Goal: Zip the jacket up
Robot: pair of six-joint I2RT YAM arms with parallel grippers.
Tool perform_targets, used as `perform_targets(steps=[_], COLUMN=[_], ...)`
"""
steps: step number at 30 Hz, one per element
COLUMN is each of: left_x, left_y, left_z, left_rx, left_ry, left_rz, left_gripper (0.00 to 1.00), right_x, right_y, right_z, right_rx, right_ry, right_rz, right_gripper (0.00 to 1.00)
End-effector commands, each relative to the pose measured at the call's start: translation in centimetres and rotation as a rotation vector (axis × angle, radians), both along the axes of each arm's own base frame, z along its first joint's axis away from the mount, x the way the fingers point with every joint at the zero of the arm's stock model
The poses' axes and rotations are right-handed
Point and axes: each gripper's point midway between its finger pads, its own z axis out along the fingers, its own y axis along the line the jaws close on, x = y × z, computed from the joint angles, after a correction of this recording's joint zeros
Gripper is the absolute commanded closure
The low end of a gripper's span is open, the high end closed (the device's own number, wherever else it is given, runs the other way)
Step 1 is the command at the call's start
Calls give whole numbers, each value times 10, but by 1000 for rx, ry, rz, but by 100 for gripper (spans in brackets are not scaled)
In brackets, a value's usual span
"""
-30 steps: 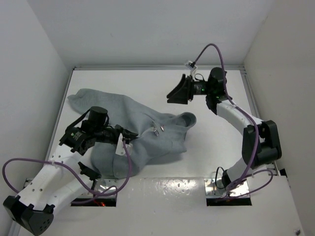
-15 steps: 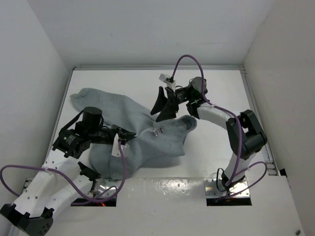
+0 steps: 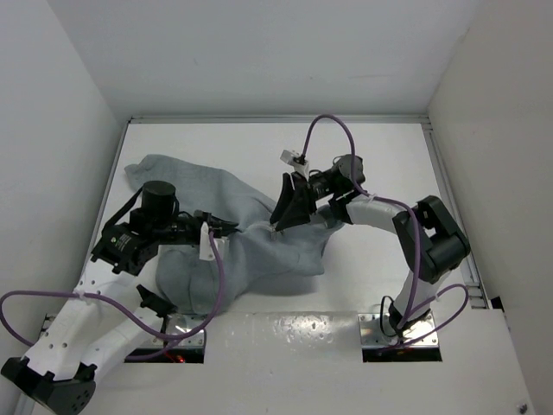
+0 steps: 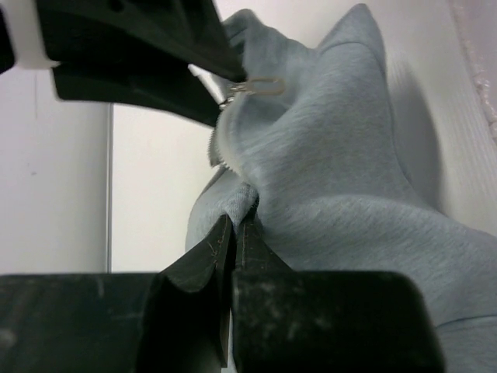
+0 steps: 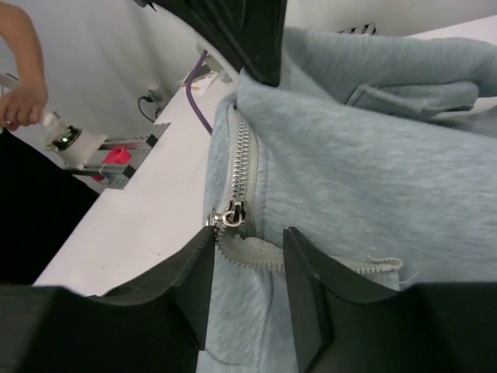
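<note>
**Q:** Top view: where is the garment?
**A:** The light heather-grey sweatshirt-fabric jacket (image 3: pixel 259 255) lies crumpled on the white table (image 3: pixel 380 164). It runs from the far-left corner toward the middle of the near edge. The left gripper (image 3: pixel 232 228) meets it from the left and the right gripper (image 3: pixel 281 220) from the right, both near the table's middle.

**Q:** Left wrist view?
**A:** The left fingers (image 4: pixel 206 264) are pressed together, pinching a fold of fabric just beside the toothed edge. The wire pull tab (image 4: pixel 260 85) shows above.

**Q:** Right wrist view?
**A:** The right jaws stand apart, straddling the small metal slider (image 5: pixel 231 214) without gripping it. In judgement, the step goes well if both pads seat on the slider or its tab, not on cloth. With the left pinch holding the zipper tape (image 5: pixel 247 151) taut, the pull should then follow the teeth.
</note>
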Motion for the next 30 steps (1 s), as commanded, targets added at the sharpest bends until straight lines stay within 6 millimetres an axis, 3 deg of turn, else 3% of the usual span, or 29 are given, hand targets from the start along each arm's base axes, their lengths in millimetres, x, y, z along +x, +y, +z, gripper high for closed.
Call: perform_targets(steps=[1,7,12,16,20,21,23,27,28,30], left_x=[10,13,17,17,8,5,6,21,24,24], left_y=[-3,-1,1,2,7,9,16,41,45,56], left_z=[42,32,41,48,48,35,29,4,-4,-20], left_rx=[-101,-90,-132,-159,-133,-106,-61,80,111,185], left_ry=[-147,-132,-108,-119,-214,-203,-247,-193,-168,-70], left_rz=[17,40,94,113,84,75,91,230,251,305], left_gripper=[100,100,100,100,100,100,100,100,100,98], right_x=[-37,-44,-54,-64,-63,-62,-58,-44,-42,-20], right_y=[-24,-22,-19,-21,-20,-19,-17,-12,-11,-3], right_z=[1,5,9,0,-5,-3,-4,11,13,33], right_rx=[-1,-2,-2,-22,-31,-37,-62,-97,-155,-210], right_ry=[-168,-169,-183,-143,-116,-103,-52,-8,78,130], right_rz=[186,195,224,241,235,229,216,202,205,198], right_gripper=[62,78,78,74,92,96,100,100,100,93])
